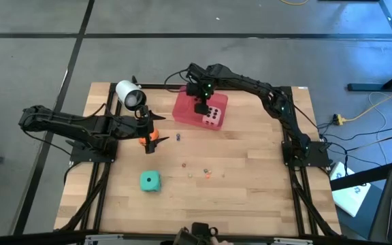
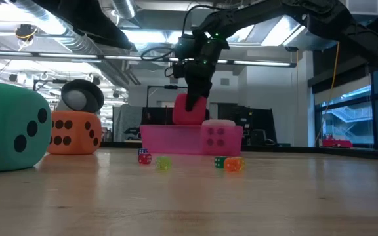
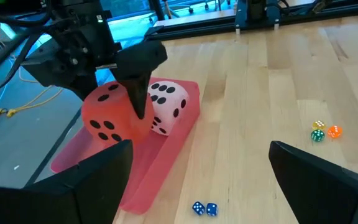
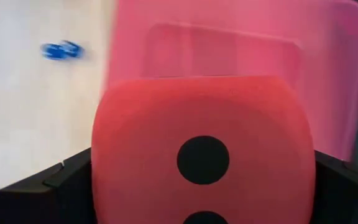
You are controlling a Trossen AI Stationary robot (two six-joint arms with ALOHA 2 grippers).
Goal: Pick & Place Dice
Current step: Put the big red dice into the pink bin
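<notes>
The right gripper (image 1: 201, 107) was clamped on the red die (image 3: 112, 117), holding it over the pink tray (image 1: 186, 109) at the far middle of the table (image 1: 250, 177). The high view hid this die almost wholly under the gripper; the low view showed it raised, its underside about level with the tray's rim, and the right wrist view showed a finger pressed on either side of it. The pink die (image 1: 214, 117) sat in the tray's right end, just beside the red one. The left gripper (image 1: 145, 128) hovered near the orange die (image 1: 152, 139), its fingers (image 3: 92, 180) wide apart in its own wrist view, with nothing between them. The orange die was mostly covered by that gripper from above, but stood plain in the low view, well left of the tray. The teal die (image 1: 150, 181) lay alone on the near left of the table.

The table was pale wooden planks on a grey floor; the low view showed a hall with ceiling lights and windows behind.

Tiny blue dice (image 3: 204, 209) lay just before the tray, and other small coloured dice (image 2: 228, 163) were scattered mid-table. A white roll (image 1: 128, 93) lay at the far left
</notes>
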